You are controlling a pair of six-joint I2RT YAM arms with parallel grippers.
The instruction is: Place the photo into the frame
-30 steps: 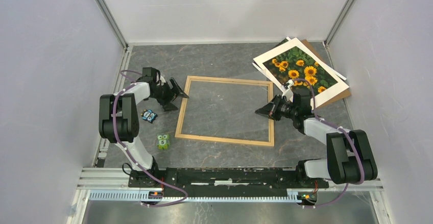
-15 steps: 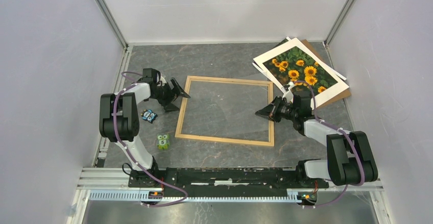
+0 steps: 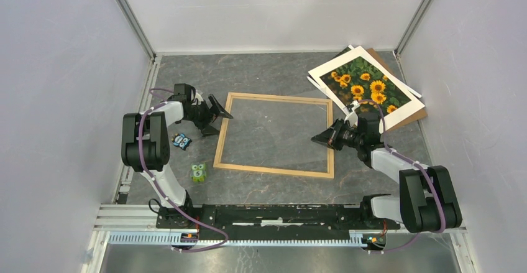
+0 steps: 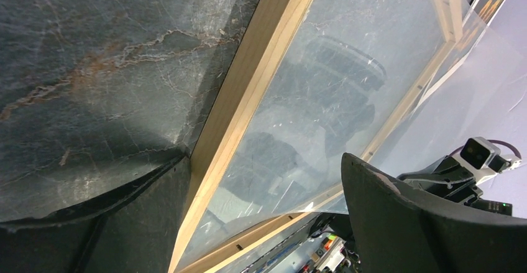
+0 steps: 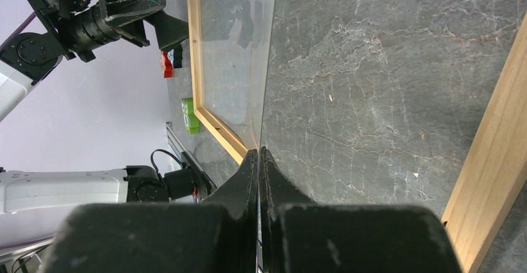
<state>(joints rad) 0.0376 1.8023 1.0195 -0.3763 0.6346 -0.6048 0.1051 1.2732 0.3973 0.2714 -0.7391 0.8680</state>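
The frame (image 3: 273, 171) of thin light wood lies flat mid-table. The photo (image 3: 363, 86), sunflowers face up, lies at the far right, apart from both grippers. My right gripper (image 3: 317, 137) is shut on the edge of a clear sheet (image 5: 233, 49) that slants up over the frame's right strip (image 5: 494, 161); its fingertips (image 5: 258, 152) pinch the thin edge. My left gripper (image 3: 219, 112) is open at the frame's left strip. In the left wrist view the frame's left strip (image 4: 248, 92) runs between the spread fingers, and the clear sheet (image 4: 348, 68) floats just above it.
A brown backing board (image 3: 413, 116) and other sheets lie under the photo. A small blue toy (image 3: 181, 140) and a green toy (image 3: 199, 172) sit left of the frame, near my left arm. Walls close in on the left, back and right.
My left gripper has opened a little wider and edged right at the frame's left strip. My right gripper has drifted slightly toward the near side, still shut on the clear sheet.
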